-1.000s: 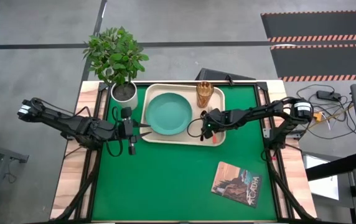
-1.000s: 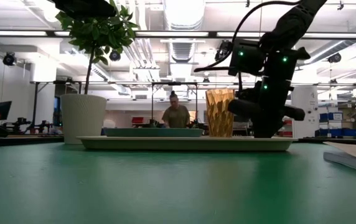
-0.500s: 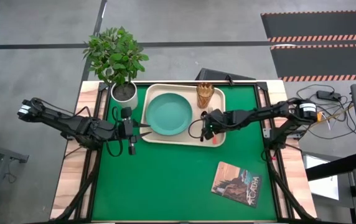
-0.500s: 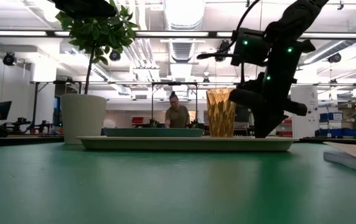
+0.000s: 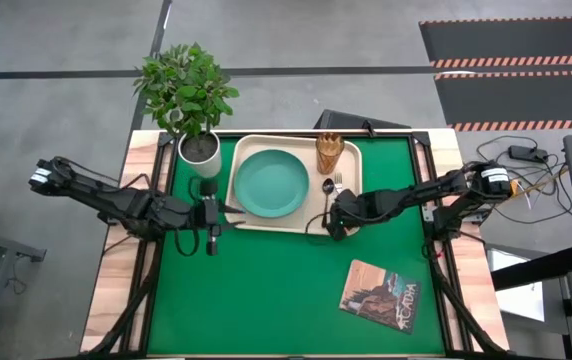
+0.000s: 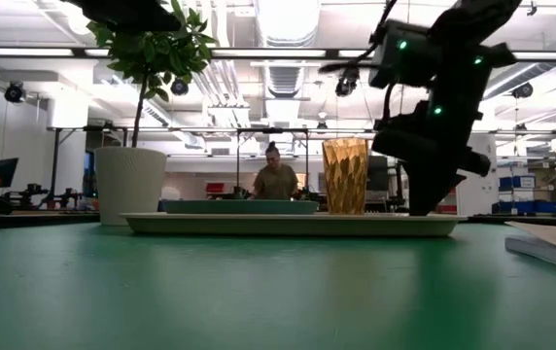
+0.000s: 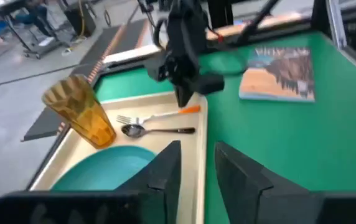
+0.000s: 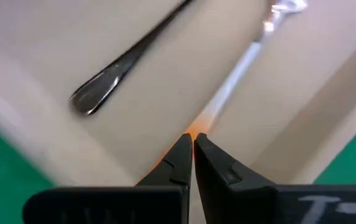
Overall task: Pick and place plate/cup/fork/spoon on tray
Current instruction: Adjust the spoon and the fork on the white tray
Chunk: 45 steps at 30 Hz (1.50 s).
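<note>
The cream tray (image 5: 296, 228) lies at the table's far middle. On it are the teal plate (image 5: 271, 183), the amber cup (image 5: 328, 152) standing upright, the dark spoon (image 5: 328, 190) and the fork (image 5: 339, 185), both lying flat beside the plate. My right gripper (image 5: 334, 224) is shut at the tray's near right corner, its tips (image 8: 193, 149) over the fork's orange handle (image 7: 190, 110). My left gripper (image 7: 198, 165) is open and empty just off the tray's left rim (image 5: 232, 210). My right gripper's shut fingertips point down at the free end of the fork's orange handle (image 8: 193, 132). The handle runs under the tips, not between them. The fork lies flat on the tray. I cannot tell whether the tips touch it.
A white plant pot (image 5: 201, 150) with a leafy plant stands off the tray's far left corner. A brown-covered book (image 5: 380, 296) lies at the near right. Green table stretches between the tray and the near edge. A person (image 6: 276, 180) stands far off in the room.
My right gripper has drawn back a little toward the table's near edge, to the tray's near right corner, and its arm has risen. The spoon and the fork's tines, covered by it before, now show lying on the tray.
</note>
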Each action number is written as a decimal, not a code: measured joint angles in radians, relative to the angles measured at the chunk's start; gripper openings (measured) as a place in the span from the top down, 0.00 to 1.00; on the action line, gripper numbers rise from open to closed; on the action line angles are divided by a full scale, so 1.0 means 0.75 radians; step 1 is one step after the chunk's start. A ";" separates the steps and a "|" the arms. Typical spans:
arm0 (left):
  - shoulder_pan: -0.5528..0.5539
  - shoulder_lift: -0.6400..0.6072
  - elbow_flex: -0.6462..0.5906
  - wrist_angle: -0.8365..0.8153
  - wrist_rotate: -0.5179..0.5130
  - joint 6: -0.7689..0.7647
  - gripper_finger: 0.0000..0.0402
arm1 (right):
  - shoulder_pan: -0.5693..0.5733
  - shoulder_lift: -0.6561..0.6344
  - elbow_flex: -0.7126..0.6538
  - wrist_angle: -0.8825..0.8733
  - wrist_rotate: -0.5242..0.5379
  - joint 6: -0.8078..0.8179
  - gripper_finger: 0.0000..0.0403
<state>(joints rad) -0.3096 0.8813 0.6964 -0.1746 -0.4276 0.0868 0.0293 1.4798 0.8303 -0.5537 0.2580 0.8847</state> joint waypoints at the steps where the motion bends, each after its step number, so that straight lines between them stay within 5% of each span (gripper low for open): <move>1: -0.005 0.023 0.002 -0.003 0.001 -0.001 0.82 | 0.028 -0.001 0.000 0.005 0.019 -0.017 0.98; 7: -0.009 0.256 0.082 -0.062 0.009 -0.002 0.98 | 0.175 -0.050 0.000 0.006 0.138 -0.127 0.98; 15: 0.013 0.608 0.238 -0.035 -0.058 0.037 1.00 | 0.197 -0.215 -0.007 0.008 0.147 -0.350 0.98; 29: 0.025 1.103 0.269 0.452 -0.101 0.034 1.00 | 0.155 -0.354 -0.134 0.096 0.098 -0.402 0.98; 37: 0.101 1.218 0.268 0.537 -0.156 0.034 1.00 | -0.030 -0.335 -0.166 0.096 -0.129 -0.310 0.98; 45: 0.110 1.213 0.257 0.543 -0.155 0.032 1.00 | -0.120 -0.261 -0.166 0.116 -0.144 -0.331 0.98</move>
<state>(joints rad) -0.2268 1.7908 0.8889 0.2324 -0.5441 0.1104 -0.0606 1.2838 0.7059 -0.4665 0.1496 0.6364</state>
